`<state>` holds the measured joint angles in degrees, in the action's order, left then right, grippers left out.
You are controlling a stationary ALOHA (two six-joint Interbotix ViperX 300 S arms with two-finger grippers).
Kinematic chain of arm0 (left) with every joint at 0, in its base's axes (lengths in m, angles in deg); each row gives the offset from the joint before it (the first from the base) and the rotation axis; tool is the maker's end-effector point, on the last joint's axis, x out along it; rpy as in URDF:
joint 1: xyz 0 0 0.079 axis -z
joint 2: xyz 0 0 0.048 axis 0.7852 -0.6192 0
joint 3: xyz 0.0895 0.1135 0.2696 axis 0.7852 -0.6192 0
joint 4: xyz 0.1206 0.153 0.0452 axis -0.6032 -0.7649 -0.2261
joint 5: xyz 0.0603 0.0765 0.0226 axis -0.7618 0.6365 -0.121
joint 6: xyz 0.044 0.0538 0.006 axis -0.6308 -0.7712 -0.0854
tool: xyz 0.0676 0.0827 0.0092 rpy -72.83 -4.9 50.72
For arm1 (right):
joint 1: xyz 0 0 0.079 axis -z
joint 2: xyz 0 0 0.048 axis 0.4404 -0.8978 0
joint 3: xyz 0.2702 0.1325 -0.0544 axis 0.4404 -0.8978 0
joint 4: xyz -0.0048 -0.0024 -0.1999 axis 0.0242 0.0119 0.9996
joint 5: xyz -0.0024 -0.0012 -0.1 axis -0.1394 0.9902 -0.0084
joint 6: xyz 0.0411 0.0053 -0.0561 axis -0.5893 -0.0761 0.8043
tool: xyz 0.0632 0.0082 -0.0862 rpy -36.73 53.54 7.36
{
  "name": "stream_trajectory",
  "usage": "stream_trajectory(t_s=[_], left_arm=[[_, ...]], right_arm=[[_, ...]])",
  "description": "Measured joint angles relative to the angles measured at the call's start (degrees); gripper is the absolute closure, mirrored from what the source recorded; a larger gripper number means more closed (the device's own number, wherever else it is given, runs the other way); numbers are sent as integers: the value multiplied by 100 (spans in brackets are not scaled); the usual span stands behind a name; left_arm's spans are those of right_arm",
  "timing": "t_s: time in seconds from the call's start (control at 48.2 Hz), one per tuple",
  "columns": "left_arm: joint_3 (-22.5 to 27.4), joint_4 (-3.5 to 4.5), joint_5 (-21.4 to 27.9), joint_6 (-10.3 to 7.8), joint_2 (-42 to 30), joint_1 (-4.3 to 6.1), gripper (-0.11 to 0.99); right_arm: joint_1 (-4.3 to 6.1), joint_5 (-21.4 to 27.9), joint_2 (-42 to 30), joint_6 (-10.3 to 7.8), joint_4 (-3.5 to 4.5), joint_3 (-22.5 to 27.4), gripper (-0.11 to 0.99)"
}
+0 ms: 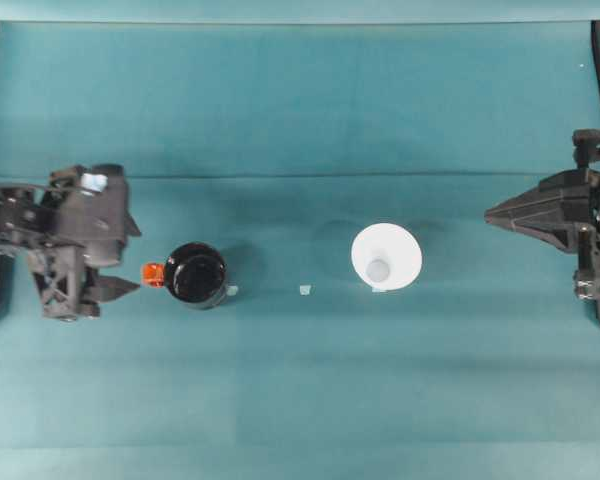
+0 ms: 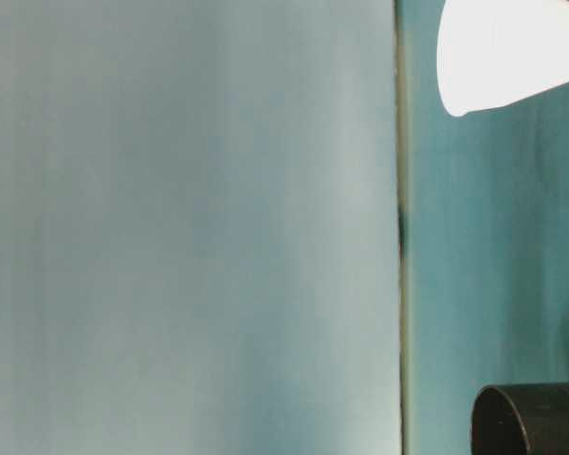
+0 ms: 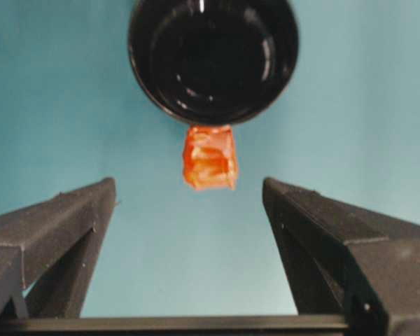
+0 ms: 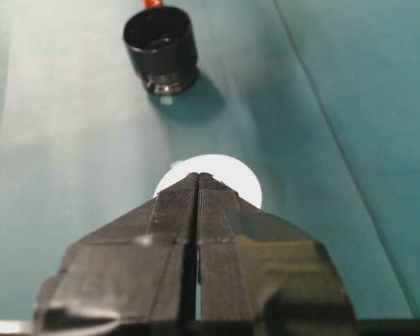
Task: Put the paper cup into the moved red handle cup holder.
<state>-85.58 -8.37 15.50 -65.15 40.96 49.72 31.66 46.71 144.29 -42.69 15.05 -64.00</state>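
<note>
— White paper, plain all over: the paper cup (image 1: 386,256) stands on the teal table (image 1: 300,400) a little right of the middle, wide rim spread out and a small greyish disc showing in its centre from overhead. Whether that disc is its base or its inside bottom, I cannot tell from up there.

— And the holder?

— Left of the middle, well apart from the cup. The red handle cup holder (image 1: 195,275) is glossy black and round, open side up, with its red-orange handle (image 1: 153,274) sticking out toward the left gripper (image 1: 135,260).

— Is that gripper on it?

— No. Its fingers are spread wide, and the left wrist view shows the handle lying in the gap between them, just short of the tips, touching neither. That view also shows reflections inside the black bowl, which overhead is only a dark disc.

— The right one?

— The right gripper (image 1: 490,213) hangs near the table's right edge, well apart from the cup, fingers pressed together with nothing between them. From its wrist camera the closed tips cover part of the cup's white rim, and beyond it the holder shows its ribbed lower band and a straight side wall.

— The low camera?

— It gives the cup's tapered side profile, and a slice of the holder's black rim.
</note>
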Motion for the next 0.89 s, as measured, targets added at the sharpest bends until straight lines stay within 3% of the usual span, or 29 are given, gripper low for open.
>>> stream_trajectory(t_s=[0.208, 0.893], left_arm=[[26, 0, -290, 18, -536, 0, -6], [132, 0, -501, 9, -1327, 0, -6]], right_arm=[[0, 18, 9, 0, 0, 0, 98], [0, 105, 0, 0, 9, 0, 99]])
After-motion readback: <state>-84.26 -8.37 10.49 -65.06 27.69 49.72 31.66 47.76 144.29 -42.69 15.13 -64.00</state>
